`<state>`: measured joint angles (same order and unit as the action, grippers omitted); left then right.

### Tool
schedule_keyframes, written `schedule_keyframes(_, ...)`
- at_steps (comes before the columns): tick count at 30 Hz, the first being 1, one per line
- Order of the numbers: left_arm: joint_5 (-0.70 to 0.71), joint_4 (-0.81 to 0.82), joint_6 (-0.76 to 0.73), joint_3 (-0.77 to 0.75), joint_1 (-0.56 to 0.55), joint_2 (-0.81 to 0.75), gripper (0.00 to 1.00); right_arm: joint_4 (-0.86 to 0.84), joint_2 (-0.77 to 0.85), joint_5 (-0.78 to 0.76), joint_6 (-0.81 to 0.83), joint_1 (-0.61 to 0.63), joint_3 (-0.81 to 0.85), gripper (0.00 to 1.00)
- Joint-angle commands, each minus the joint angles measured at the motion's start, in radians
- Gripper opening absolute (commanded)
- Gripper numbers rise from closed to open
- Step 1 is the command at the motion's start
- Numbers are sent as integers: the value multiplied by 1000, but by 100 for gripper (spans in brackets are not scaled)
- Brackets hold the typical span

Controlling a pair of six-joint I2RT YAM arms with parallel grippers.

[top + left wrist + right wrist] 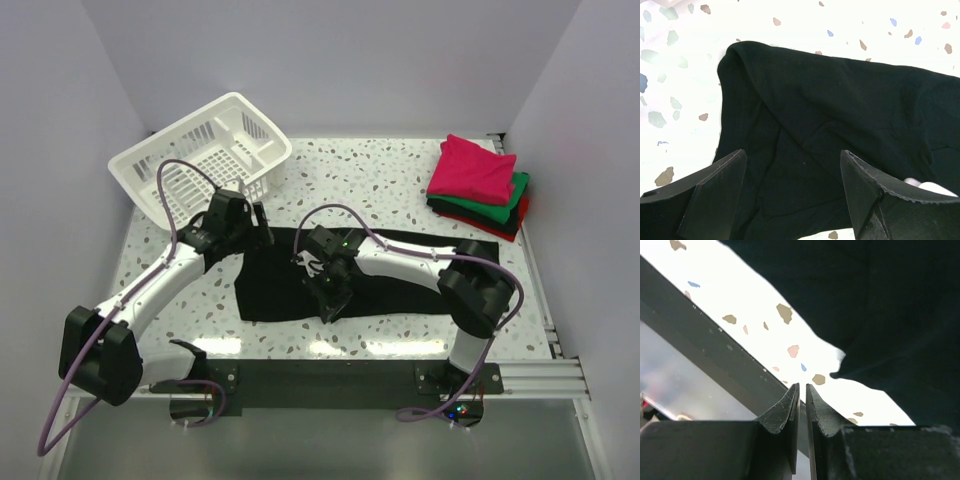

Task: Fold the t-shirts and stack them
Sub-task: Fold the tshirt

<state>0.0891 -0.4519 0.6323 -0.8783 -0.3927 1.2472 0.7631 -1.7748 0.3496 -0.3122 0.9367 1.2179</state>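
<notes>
- Nearest the camera, the left arm's blocky black shoulder [100,355] sits at the surface's near edge, and a violet cable loops along its white link.
- At the far left a white plastic basket [200,160] with slatted walls and a rectangular rim stands tilted.
- Next comes the left tool [258,224], hanging over the left end of the black t-shirt [275,290]. Its matte black fingers [720,192] stand wide apart with nothing between them, and one pad has a ridged edge.
- The black t-shirt lies spread across the middle of the speckled terrazzo surface [390,175]. It is soft matte cloth with its left end folded over into a rounded flap [760,65], and it is plain black.
- The right tool [330,305] points down at the shirt's near hem. Its worn wedge-shaped fingers [785,410] are pressed to a thin slit and hold nothing, and the cloth edge [900,315] lies just beyond them.
- At the far right a neat stack of folded shirts rests well apart from the black one, with magenta [472,170] on top, green [512,198] beneath, and black and red at the bottom.
</notes>
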Motion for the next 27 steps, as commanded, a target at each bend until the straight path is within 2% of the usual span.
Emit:
schedule_keyframes(1, -5, 30, -9, -10, 9, 3, 81, -1, -3, 68, 32, 13, 26, 14)
schedule_keyframes(5, -17, 44, 1, -8, 9, 24, 81, -13, 2, 86, 35, 16, 26, 14)
schedule_keyframes(8, -28, 56, 6, -11, 9, 43, 80, 8, 12, 19, 18, 16, 38, 18)
schedule_keyframes(12, -55, 81, 12, -13, 6, 55, 80, 68, 37, -223, -60, 7, 40, 32)
schedule_keyframes(14, -77, 96, 30, -2, -9, 57, 80, 67, 90, -310, -105, -28, 23, 42)
schedule_keyframes(15, -81, 99, 36, 2, -21, 57, 80, 45, 113, -322, -119, -48, -6, 49)
schedule_keyframes(18, -80, 123, 67, 28, -89, 66, 80, 4, 213, -310, -146, -179, -78, 58)
schedule_keyframes(19, -83, 148, 78, 36, -127, 72, 80, -25, 231, -304, -140, -244, -95, 60)
schedule_keyframes(21, -84, 166, 109, 42, -167, 112, 80, -41, 250, -304, -117, -292, -113, 61)
schedule_keyframes(27, -134, 239, 150, 18, -195, 242, 80, -88, 186, -324, -73, -409, -97, 61)
